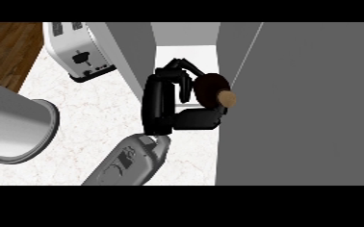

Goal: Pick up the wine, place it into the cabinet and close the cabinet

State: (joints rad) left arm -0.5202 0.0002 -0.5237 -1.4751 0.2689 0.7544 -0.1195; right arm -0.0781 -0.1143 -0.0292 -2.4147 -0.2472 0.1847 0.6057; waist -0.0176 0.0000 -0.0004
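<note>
Seen from above, the wine bottle [210,87] is a dark round body with a tan cork top. My left hand [159,104] is shut on it, palm on the bottle's left, fingers curled round its far side and thumb round its near side. The bottle is held between the two open grey doors of the cabinet [186,37], whose white inside shows just beyond. The left door [132,53] stands edge-on beside the hand. The right door [292,101] fills the right of the view and touches or nearly touches the bottle. My right hand does not show.
A white toaster [78,53] stands at the back left on the pale marble counter [92,110]. A large grey round pot [21,127] sits at the left edge. Wooden floor shows in the top left corner.
</note>
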